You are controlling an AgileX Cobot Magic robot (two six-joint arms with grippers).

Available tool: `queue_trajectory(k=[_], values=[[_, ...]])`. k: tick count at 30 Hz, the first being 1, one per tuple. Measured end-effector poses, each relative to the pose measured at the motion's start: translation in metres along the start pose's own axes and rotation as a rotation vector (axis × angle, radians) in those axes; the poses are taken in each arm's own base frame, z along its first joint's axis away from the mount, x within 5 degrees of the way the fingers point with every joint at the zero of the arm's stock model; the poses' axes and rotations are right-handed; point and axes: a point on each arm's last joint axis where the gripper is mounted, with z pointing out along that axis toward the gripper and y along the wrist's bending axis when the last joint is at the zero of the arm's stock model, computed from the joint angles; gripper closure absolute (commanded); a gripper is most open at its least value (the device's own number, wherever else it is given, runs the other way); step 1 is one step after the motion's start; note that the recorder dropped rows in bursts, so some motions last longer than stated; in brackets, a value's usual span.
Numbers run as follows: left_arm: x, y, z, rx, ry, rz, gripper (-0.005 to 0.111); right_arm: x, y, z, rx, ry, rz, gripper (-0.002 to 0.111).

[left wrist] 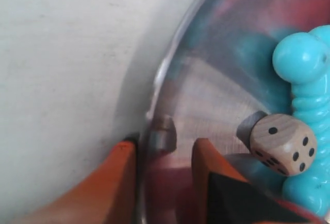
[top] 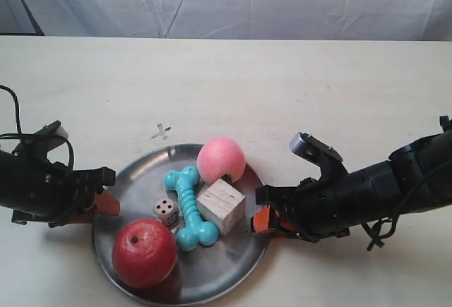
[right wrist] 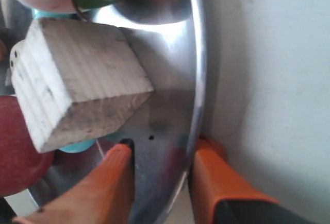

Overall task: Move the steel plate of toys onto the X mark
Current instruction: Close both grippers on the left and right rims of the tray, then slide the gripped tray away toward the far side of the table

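The steel plate (top: 138, 171) lies on the cream table and holds a red apple-like ball (top: 144, 253), a pink ball (top: 221, 159), a teal bone (top: 189, 207), a wooden cube (top: 221, 206) and a spotted die (top: 167, 212). The faint X mark (top: 162, 132) is on the table just beyond the plate's far rim. My left gripper (left wrist: 162, 149) is open and straddles the plate's rim (left wrist: 154, 95), near the die (left wrist: 283, 144). My right gripper (right wrist: 162, 149) is open and straddles the opposite rim (right wrist: 198, 80), next to the cube (right wrist: 77, 80).
A wrinkled white cloth backdrop (top: 233, 0) hangs behind the table's far edge. Black cables (top: 14, 120) trail from the arm at the exterior view's left. The plate sits close to the exterior view's bottom edge.
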Motion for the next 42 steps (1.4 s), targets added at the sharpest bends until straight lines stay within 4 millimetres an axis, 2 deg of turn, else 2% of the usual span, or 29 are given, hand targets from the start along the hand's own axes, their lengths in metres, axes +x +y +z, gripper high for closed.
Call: queue_trajectory(k=[4,6,11,15,19,25,29,35,38,42], values=[[-0.001,0.002,0.002,-0.003,-0.010,0.009,0.098,-0.001,-0.003,0.000,0.034,-0.007,0.003,0.109],[-0.002,0.003,0.003,-0.012,-0.013,0.010,0.107,-0.001,-0.004,0.000,0.044,-0.016,0.027,0.109],[-0.004,0.003,0.003,-0.010,-0.016,0.011,0.107,-0.004,-0.004,0.001,0.047,-0.026,0.045,0.109],[-0.015,-0.001,0.003,-0.009,-0.031,0.041,0.107,-0.013,-0.001,0.001,0.058,-0.047,0.066,0.109],[-0.035,-0.009,-0.002,-0.023,-0.056,0.086,0.107,-0.033,0.007,0.002,0.081,-0.051,0.069,0.109],[-0.074,-0.021,-0.017,-0.109,-0.126,0.153,0.107,-0.076,0.034,-0.003,0.068,-0.097,0.020,0.109],[-0.101,-0.022,-0.027,-0.190,-0.178,0.186,0.107,-0.105,0.050,0.000,0.036,-0.107,0.006,0.109],[-0.132,0.006,-0.025,-0.255,-0.147,0.091,0.107,-0.140,0.061,0.022,-0.030,-0.024,0.037,0.109],[-0.142,0.025,-0.017,-0.253,-0.117,0.021,0.107,-0.152,0.059,0.039,-0.047,0.015,0.061,0.109],[-0.147,0.036,-0.005,-0.254,-0.080,-0.005,0.107,-0.160,0.051,0.056,-0.030,0.053,0.094,0.109]])
